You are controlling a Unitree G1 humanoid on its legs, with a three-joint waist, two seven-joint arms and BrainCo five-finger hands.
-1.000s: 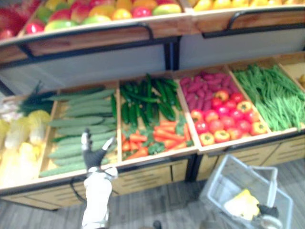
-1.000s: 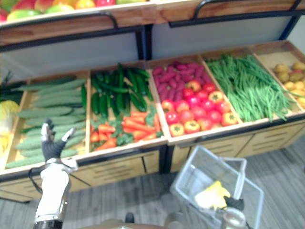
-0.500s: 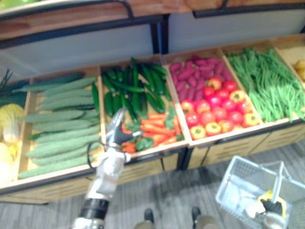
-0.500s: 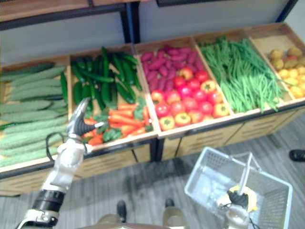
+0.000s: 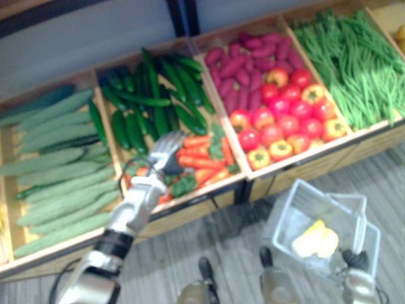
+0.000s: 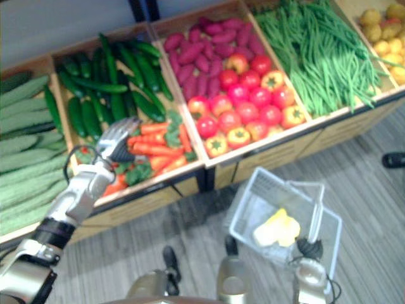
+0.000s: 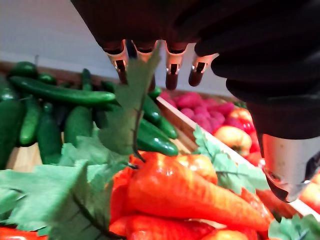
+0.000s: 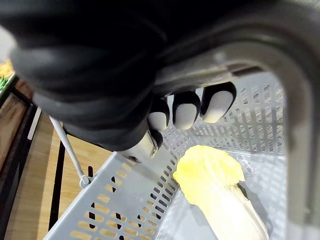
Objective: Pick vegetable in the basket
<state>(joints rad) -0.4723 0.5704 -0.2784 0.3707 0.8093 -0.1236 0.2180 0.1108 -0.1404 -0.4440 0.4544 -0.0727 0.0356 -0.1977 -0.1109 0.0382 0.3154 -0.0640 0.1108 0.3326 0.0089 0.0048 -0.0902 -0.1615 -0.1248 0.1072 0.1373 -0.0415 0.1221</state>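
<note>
- Left wrist view: my left hand (image 7: 165, 25) has its fingers (image 7: 172, 70) straight, side by side, thumb apart, holding nothing.
- Carrots (image 7: 190, 192) with green leaves (image 7: 127, 110) lie right beneath it. One leaf stands up across the fingers; contact or not, I can't tell.
- Eye views add the layout: that hand hovers over the front half of a wooden crate (image 6: 152, 193). The carrots are at the front and dark cucumbers (image 5: 149, 95) at the back.
- Right wrist view: my right hand (image 8: 185, 107) is curled round the grey handle (image 8: 295, 130) of the basket (image 8: 100, 210). A yellow cabbage (image 8: 212, 180) lies inside.
- Eye views: the basket hangs over the floor in front of the stand, on my right.
- Other crates: pale cucumbers (image 5: 57, 171) to the left. To the right, purple-red tubers (image 5: 243, 60) sit behind tomatoes (image 5: 278, 120), then green beans (image 5: 354, 57).
</note>
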